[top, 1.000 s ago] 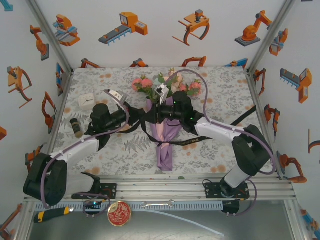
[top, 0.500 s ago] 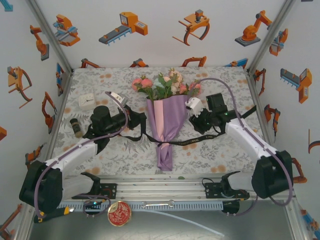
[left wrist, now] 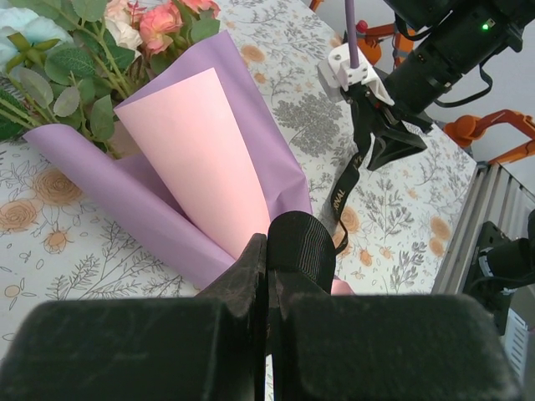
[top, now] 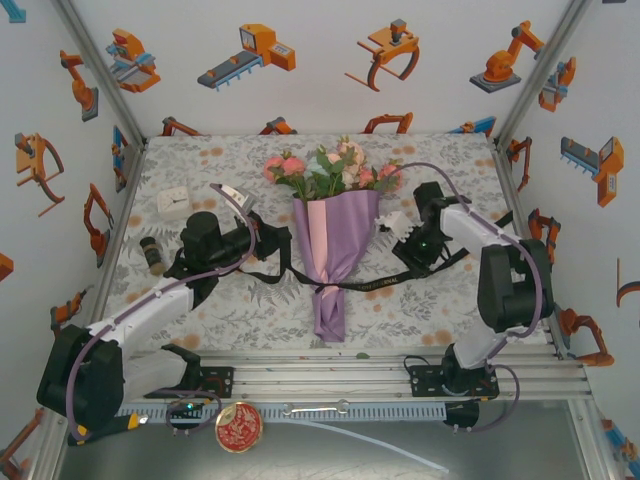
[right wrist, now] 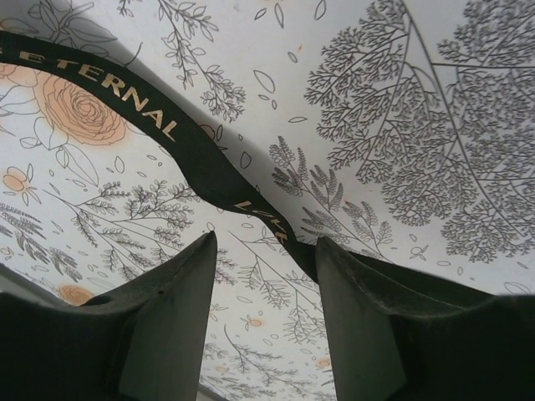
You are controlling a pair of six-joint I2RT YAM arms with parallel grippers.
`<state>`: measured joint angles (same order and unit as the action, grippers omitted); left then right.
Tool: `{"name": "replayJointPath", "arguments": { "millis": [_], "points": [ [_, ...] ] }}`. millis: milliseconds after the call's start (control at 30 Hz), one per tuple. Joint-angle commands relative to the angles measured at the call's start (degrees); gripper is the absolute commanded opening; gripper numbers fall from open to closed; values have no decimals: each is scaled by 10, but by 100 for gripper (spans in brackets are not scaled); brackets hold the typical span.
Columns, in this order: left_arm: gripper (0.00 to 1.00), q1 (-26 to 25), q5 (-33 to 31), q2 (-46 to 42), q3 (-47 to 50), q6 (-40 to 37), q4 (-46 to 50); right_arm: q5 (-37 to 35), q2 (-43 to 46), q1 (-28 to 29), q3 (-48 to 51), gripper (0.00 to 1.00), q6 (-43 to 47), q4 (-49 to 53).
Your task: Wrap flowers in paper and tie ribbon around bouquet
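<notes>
Squarely in the middle of the flower-print tablecloth (top: 230,300) lies the bouquet (top: 335,255), its wide end pointing away from the arms and its narrow twisted end toward them. The flowers (top: 330,170), pink and cream with green leaves, spill out of the far end. The paper (top: 350,235) around them is lilac outside, with a strip of its pink face folded over along the front. The ribbon (top: 365,287), black with gold lettering, crosses the cone just above its pinched neck and trails off to both sides. On the left it runs to the left gripper (top: 278,243), which is clamped tight just beside the paper with a fold of ribbon caught at its tips. On the right it climbs to the right gripper (top: 403,240), poised over the cloth near the bouquet; its 2 fingers (right wrist: 180,292) stand apart, the strip passing loosely through the gap and brushing 1 of them. A small white clock (top: 175,203) and a little jar (top: 152,255) sit well off to the left.
</notes>
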<state>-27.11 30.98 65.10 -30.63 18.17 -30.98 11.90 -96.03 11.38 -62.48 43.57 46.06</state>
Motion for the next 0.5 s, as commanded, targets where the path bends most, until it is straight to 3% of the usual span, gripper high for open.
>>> {"name": "replayJointPath", "arguments": {
  "millis": [0, 167, 300, 400, 467],
  "points": [
    [6, -4, 0, -9, -12, -16, 7, -4, -17, 0, -14, 48, 15, 27],
    [6, -4, -1, -9, -13, -17, 8, -10, -38, -1, -8, 42, 16, 14],
    [5, -4, -4, -12, -13, -19, 13, -3, -22, -2, -8, 24, 18, 17],
    [5, -4, -7, -16, -17, -22, 20, 70, 32, -3, -18, 0, 21, 33],
    [5, -4, -7, -18, -21, -24, 24, 142, 81, -3, -16, 0, 4, 26]
  ]
}}
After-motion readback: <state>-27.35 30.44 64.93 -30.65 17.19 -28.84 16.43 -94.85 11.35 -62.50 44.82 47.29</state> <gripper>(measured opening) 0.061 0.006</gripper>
